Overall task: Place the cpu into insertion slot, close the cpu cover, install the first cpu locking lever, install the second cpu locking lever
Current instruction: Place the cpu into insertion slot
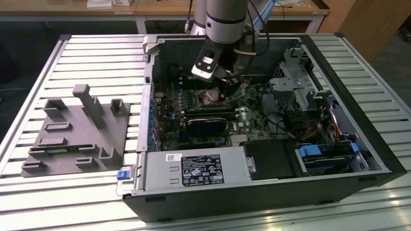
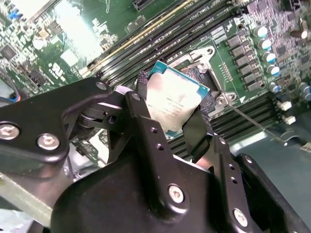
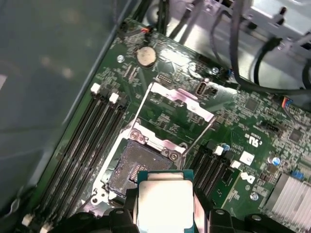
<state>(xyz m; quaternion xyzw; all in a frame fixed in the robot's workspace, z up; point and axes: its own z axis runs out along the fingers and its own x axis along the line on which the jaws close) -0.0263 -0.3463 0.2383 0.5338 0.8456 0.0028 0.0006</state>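
Observation:
My gripper [image 2: 172, 97] is shut on the cpu [image 2: 176, 98], a pale silver square chip with a green edge, pinched by two opposite sides between black fingers [image 2: 197, 132]. The first wrist view has the cpu [image 3: 165, 201] hanging tilted just above and beside the insertion slot [image 3: 137, 165], whose dark centre is bare. The cpu cover [image 3: 182, 97], a thin silver frame, stands swung open past the slot, with thin wire levers raised along its sides. In the exterior view the gripper [image 1: 224, 84] reaches down into the open computer case over the slot [image 1: 212, 98].
Long black memory slots [image 3: 82, 150] run on both sides of the socket. Black cables [image 3: 252, 43] and a drive cage [image 1: 295, 86] crowd the case's right side. A power supply [image 1: 192, 168] fills the near edge. A grey parts fixture [image 1: 77, 130] lies on the table at the exterior view's left.

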